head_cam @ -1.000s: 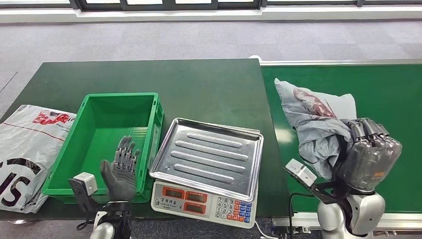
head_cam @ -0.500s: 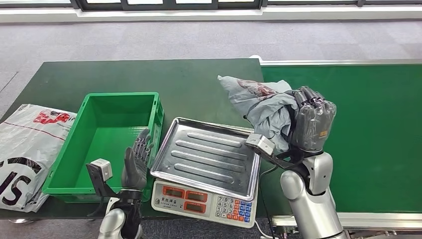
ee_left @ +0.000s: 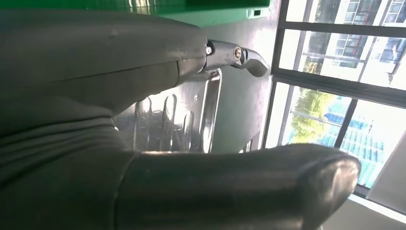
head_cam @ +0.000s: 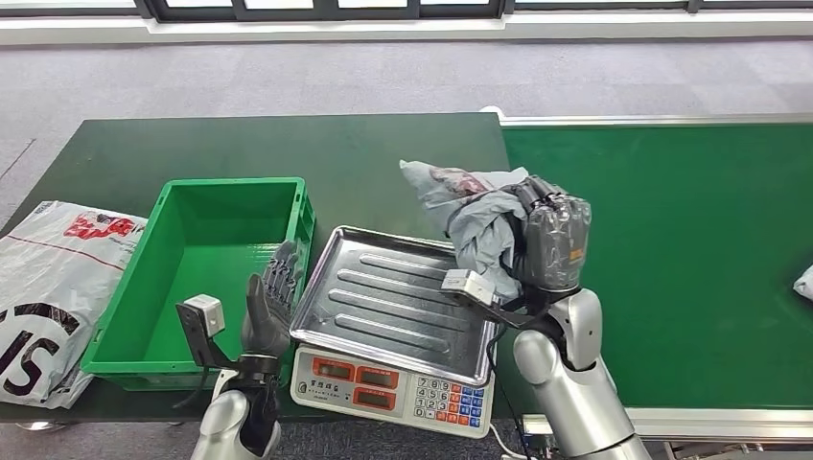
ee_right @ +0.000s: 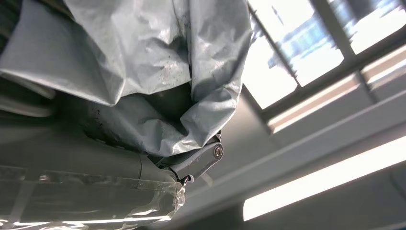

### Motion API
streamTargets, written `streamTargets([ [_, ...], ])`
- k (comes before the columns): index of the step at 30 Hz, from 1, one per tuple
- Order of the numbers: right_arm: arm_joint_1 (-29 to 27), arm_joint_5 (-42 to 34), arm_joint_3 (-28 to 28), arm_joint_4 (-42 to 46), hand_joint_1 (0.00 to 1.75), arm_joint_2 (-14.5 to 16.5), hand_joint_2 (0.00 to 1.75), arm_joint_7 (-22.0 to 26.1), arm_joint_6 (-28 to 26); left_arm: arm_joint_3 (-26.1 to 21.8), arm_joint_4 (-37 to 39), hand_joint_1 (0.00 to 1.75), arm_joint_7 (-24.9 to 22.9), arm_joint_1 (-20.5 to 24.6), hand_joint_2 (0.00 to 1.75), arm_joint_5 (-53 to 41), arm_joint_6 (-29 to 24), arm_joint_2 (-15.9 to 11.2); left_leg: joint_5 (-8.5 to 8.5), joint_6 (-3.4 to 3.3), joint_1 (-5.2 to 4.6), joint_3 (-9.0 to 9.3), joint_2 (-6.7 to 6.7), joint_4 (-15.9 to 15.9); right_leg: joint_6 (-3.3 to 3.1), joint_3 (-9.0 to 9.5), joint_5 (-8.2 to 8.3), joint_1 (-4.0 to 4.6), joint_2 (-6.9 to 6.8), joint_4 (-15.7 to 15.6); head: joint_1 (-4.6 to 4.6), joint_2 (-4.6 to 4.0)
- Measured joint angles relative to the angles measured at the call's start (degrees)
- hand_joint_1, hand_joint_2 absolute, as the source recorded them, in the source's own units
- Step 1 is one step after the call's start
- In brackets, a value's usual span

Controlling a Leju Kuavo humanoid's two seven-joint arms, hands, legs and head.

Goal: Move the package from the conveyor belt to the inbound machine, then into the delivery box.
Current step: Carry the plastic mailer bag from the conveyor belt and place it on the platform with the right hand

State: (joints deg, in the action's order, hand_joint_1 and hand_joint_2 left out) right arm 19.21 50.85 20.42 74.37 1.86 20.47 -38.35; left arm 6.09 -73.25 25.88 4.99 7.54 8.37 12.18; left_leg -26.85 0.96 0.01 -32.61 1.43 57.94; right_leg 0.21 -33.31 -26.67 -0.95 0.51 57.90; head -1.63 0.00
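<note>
My right hand (head_cam: 551, 240) clamps grey package (head_cam: 470, 206) above scale tray (head_cam: 383, 297), frame centre, for weighing; left hand (head_cam: 268, 307) spread, waiting nr green bin (head_cam: 173, 278).

Parcel-sorting station: conveyor belt (head_cam: 690, 240), weighing scale (head_cam: 398, 321), green crate (head_cam: 216, 273).

Scale (head_cam: 398, 331) at table (head_cam: 383, 153) front edge, near right corner, small gap to belt (head_cam: 690, 240) on its right. Bin (head_cam: 206, 278) just left of scale, touching it. Bag (head_cam: 53, 287) at table's front-left corner, left of bin, just short of front edge. Package (head_cam: 470, 216) in right hand (head_cam: 551, 244), above scale tray's back-right corner. Left hand (head_cam: 268, 311) raised between bin and scale. Second parcel (head_cam: 803, 283) at belt's right edge.
</note>
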Motion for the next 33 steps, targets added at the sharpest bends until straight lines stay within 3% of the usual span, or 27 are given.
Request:
streamTargets([
  [5, 1.05, -3.05, 4.67, -6.12, 1.75, 2.39, 1.75, 1.26, 1.15, 0.94, 2.05, 0.00, 1.38, 1.62, 0.00, 0.66, -0.93, 0.04, 0.03, 0.02, 0.03, -0.05, 0.15, -0.01, 0.00, 0.01, -0.01, 0.02, -0.12, 0.01, -0.01, 0.00],
  [8, 0.74, -3.49, 6.53, -8.76, 1.75, 3.74, 1.75, 1.46, 2.28, 0.70, -0.27, 0.00, 5.44, 1.22, 0.00, 0.56, -6.47, -0.09, 0.04, 0.03, 0.10, -0.12, 0.08, -0.01, -0.03, -0.07, 0.01, 0.08, -0.09, 0.03, -0.01, 0.00],
  [11, -0.52, -3.46, 7.67, -9.99, 1.75, 4.54, 1.75, 1.32, 2.78, -0.39, -5.36, 0.00, 5.82, 0.08, 0.00, 0.52, -9.87, -0.35, 0.03, 0.04, 0.11, -0.19, 0.09, -0.01, -0.06, -0.14, 0.03, 0.10, -0.09, 0.03, -0.01, 0.00],
  [20, -3.46, -0.73, 8.69, -8.76, 1.72, 5.61, 1.75, -1.40, 6.33, -1.53, -11.89, 0.00, 5.50, -2.80, 0.00, -0.61, -10.52, -0.48, 0.02, 0.04, 0.11, -0.33, 0.10, 0.00, -0.06, -0.29, 0.02, 0.09, -0.09, 0.02, 0.00, 0.00],
  [24, -4.79, 1.19, 8.69, -7.34, 0.00, 5.62, 1.75, -3.50, 9.28, -1.54, -12.88, 0.00, 5.41, -3.26, 0.00, -0.74, -10.62, -0.49, 0.02, 0.04, 0.11, -0.33, 0.10, 0.00, -0.06, -0.29, 0.02, 0.10, -0.10, 0.02, -0.01, 0.00],
  [29, -7.03, 2.18, 8.69, -4.20, 0.00, 5.55, 1.75, -6.10, 13.47, -1.54, -13.62, 0.00, 5.33, -4.23, 0.00, -1.04, -10.75, -0.64, 0.02, 0.05, 0.12, -0.33, 0.08, 0.00, -0.06, -0.31, 0.02, 0.10, -0.09, 0.02, -0.01, 0.00],
  [33, -9.23, -1.21, 8.69, 0.81, 0.00, 5.06, 1.75, -5.92, 16.86, -1.54, -13.91, 0.00, 5.37, -4.87, 0.00, -1.50, -10.70, -0.81, 0.02, 0.05, 0.11, -0.34, 0.07, 0.00, -0.06, -0.33, 0.02, 0.10, -0.09, 0.02, -0.01, 0.00],
])
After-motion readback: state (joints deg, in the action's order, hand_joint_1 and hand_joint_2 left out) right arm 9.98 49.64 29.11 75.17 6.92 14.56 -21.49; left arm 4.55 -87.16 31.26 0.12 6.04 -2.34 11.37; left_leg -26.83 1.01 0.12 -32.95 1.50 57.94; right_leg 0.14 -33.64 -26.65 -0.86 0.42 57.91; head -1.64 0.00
